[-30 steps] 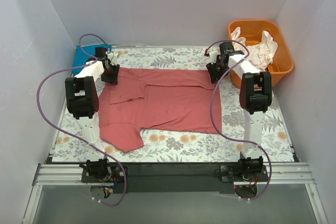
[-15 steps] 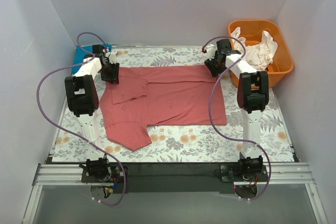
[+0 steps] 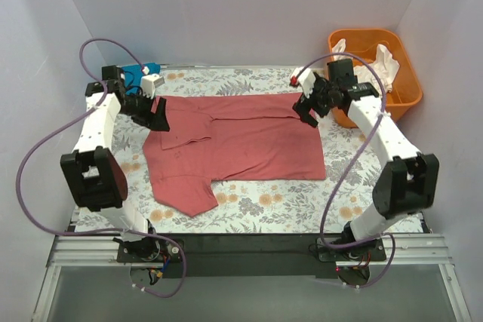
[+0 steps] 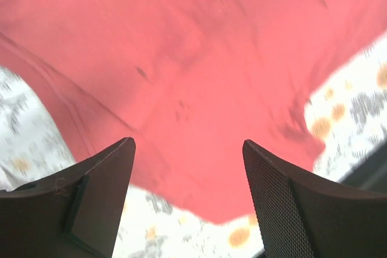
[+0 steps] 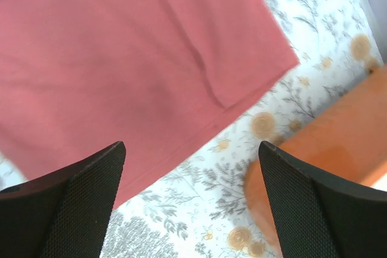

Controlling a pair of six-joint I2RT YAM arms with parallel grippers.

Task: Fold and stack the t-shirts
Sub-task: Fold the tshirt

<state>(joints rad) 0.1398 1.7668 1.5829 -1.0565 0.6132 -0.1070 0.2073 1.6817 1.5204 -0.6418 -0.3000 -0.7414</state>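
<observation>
Table point(image 3: 362, 194): top covered by a floral-print cloth, pale ground with grey leaves and orange flowers. Lying directly on it:
- Red shirt point(image 3: 241, 141), spread flat across the middle and far half, collar end to the left, hem to the right, one sleeve pointing near-left
- Blue shirt point(image 3: 134, 73), far left corner, mostly hidden
- Orange tub point(image 3: 404, 99), far right corner, well apart from the blue shirt

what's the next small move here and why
Probably lower the left gripper to the sleeve jutting from the shirt at near left and pinch it to fold inward: its jaws stand open and empty, and that sleeve breaks the rectangle.
</observation>
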